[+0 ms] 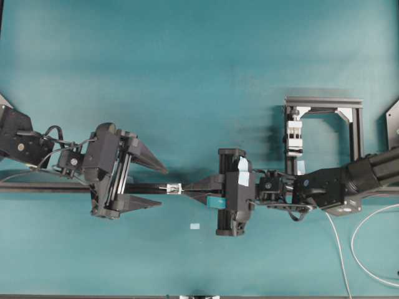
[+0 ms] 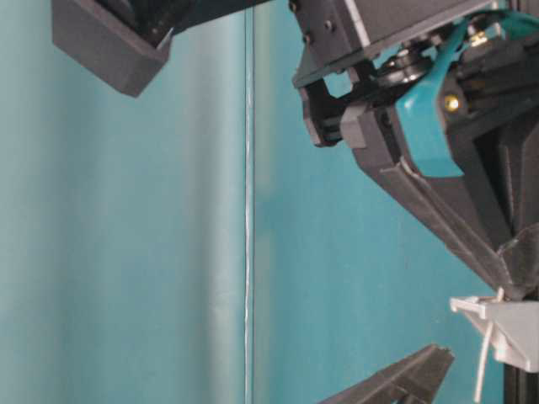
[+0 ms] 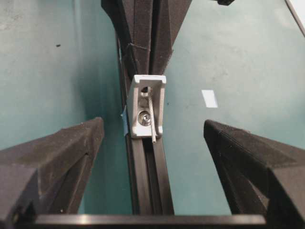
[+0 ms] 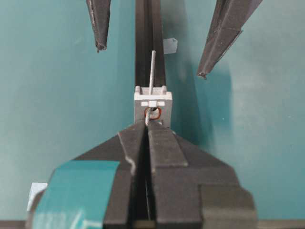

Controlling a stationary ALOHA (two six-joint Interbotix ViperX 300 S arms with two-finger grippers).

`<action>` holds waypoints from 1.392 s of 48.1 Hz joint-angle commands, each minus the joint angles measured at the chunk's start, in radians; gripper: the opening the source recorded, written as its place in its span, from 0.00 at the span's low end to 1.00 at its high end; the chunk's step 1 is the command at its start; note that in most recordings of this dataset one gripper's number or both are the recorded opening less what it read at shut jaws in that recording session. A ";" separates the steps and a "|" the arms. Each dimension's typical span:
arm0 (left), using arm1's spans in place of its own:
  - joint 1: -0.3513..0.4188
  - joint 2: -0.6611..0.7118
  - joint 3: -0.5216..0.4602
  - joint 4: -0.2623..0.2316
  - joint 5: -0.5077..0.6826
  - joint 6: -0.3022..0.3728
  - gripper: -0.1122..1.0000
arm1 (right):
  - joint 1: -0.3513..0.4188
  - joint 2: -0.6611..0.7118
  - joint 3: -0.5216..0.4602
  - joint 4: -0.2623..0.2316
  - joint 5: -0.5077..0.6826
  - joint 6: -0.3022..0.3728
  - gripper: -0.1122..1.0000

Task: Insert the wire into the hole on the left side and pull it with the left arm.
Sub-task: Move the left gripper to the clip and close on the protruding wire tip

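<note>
We see the right gripper (image 4: 147, 125) clenched on the wire (image 4: 152, 71), a thin, pale grey strand. Its short free end pokes straight through the hole (image 3: 144, 117) in a small white block (image 1: 173, 188) on a black rail (image 3: 145, 181). Beyond the block, the left gripper (image 1: 161, 185) stands released, its pointed fingers (image 4: 97, 21) either side of the wire tip, apart from it.

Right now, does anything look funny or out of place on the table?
Only a small pale tape scrap lying loose on the table, below the black rail. Nothing looks spilled or broken: the wire pokes straight through the little block, the right gripper is pinched on it, and the left gripper is open.
</note>
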 commanded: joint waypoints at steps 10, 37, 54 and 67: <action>-0.008 -0.025 -0.020 0.006 -0.002 -0.028 0.27 | 0.005 -0.021 0.000 -0.002 0.008 -0.002 0.12; -0.014 -0.025 -0.015 0.006 0.002 -0.075 0.01 | 0.005 -0.021 0.000 -0.002 0.008 0.000 0.12; -0.012 -0.023 -0.018 0.005 0.020 -0.075 0.01 | 0.006 -0.029 0.000 -0.002 0.011 0.003 0.13; -0.012 -0.025 -0.017 0.006 0.020 -0.074 0.01 | 0.006 -0.032 0.000 -0.002 0.011 -0.003 0.54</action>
